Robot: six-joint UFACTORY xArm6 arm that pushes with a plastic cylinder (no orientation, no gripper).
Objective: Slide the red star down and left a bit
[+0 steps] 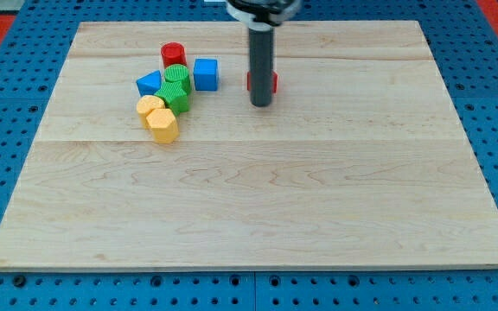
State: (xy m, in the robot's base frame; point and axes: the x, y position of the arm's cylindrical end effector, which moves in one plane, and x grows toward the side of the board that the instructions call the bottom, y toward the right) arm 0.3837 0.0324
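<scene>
The red star lies on the wooden board near the view's top centre, mostly hidden behind my rod; only red slivers show on both sides of it. My tip rests on the board just in front of the star, at its lower edge, and looks to be touching it.
A cluster of blocks sits to the view's left of the star: a red cylinder, a blue cube, a blue block, a green cylinder behind a green block, a yellow block and a yellow hexagon.
</scene>
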